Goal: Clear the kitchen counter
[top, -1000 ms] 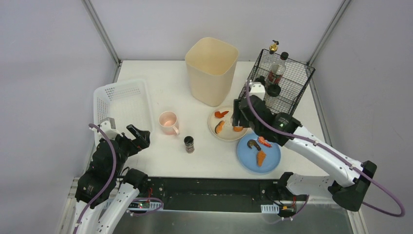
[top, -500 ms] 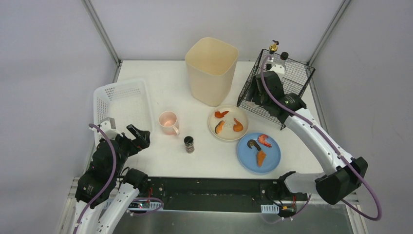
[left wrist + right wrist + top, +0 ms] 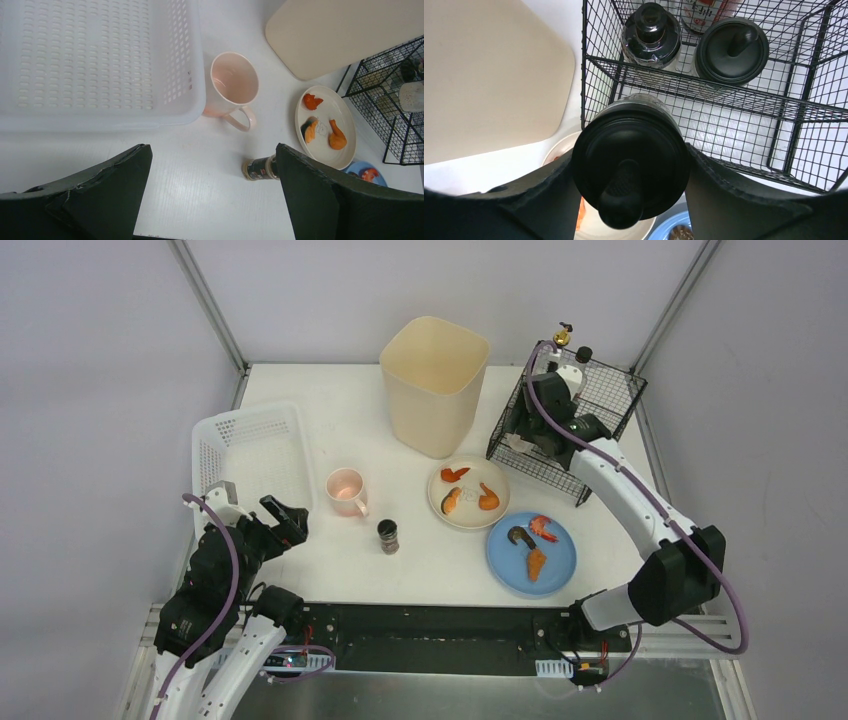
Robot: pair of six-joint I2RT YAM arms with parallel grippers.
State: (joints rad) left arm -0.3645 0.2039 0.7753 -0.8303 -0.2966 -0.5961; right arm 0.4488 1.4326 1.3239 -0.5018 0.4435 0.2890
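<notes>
Right fingers: squeezed tight on a black-lidded jar, one finger on each side.
Left fingers: spread wide, holding nothing, up off the table.
Table: under both pairs of fingers, big and white, not cleared yet.
Wire rack: right in front of the right fingers, with a dark bottle, a second lidded jar and a red-label bottle inside.
Held jar: up against the rack's near wall; cannot tell if inside yet.
Done, by the look of it: a few things put away in the rack.
Left on the table: pink mug and small dark shaker, both just ahead of the left fingers.
Also left: cream plate and blue plate, both with food bits, between the two pairs of fingers.
White basket: ahead of the left fingers, to their left, nothing in it.
Tall cream bin: just to the left of the right fingers.
Guess: less than half done.
</notes>
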